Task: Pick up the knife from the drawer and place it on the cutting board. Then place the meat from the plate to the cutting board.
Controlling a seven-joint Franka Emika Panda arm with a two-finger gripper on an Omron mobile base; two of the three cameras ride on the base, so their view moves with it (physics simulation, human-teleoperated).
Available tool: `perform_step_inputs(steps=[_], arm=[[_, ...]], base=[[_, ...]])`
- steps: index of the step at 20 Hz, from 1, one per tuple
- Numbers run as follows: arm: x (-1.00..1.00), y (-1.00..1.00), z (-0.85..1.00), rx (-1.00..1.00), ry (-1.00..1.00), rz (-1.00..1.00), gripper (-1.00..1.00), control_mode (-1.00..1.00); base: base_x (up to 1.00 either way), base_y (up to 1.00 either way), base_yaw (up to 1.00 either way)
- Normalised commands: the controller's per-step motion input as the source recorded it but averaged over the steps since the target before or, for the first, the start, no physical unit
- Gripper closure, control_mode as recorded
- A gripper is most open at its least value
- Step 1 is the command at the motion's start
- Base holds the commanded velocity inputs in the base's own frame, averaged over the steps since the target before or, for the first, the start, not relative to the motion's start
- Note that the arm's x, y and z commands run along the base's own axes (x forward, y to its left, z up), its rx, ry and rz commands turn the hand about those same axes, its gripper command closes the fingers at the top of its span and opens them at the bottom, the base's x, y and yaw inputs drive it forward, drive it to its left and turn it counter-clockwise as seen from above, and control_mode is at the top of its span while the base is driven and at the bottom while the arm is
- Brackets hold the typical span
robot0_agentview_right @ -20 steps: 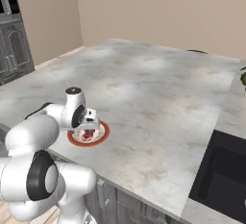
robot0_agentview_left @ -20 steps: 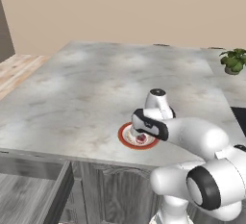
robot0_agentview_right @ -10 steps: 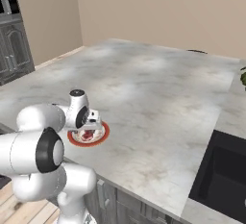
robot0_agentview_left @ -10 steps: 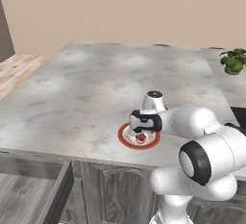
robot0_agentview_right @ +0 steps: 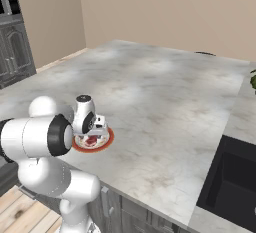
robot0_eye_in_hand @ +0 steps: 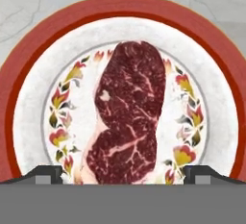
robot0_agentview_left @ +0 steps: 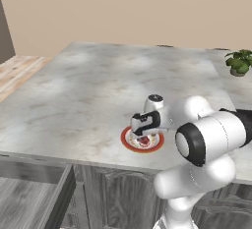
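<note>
The step in hand looks like the meat pick: the gripper (robot0_eye_in_hand: 123, 175) hangs released, jaws wide, straight over the meat (robot0_eye_in_hand: 129, 115) lying at the centre of the plate (robot0_eye_in_hand: 29, 64) low on the table (robot0_agentview_left: 88, 90), so next it must drop and clench on it.

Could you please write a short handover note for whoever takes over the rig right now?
Gripper: open, empty, directly over the plate, one finger on either side of the meat.
Meat: lying in the plate's centre, not gripped.
Plate: on the marble counter near its front edge.
Drawer: open, lower left of the left base view.
Left: close on the meat and carry it to the cutting board.
</note>
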Motion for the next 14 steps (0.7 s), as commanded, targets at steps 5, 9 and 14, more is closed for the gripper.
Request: perform_step_inputs(steps=[5, 9, 14], arm=[[0.28, 0.0, -0.23, 0.0, 0.02, 0.0, -1.0, -1.0], [0.23, 0.0, -0.27, 0.0, 0.02, 0.0, -1.0, -1.0], [0.2, 0.0, -0.27, 0.0, 0.01, 0.0, -1.0, -1.0]], base=[[0.0, 0.0, 0.0], [0.0, 0.0, 0.0], [0.0, 0.0, 0.0]])
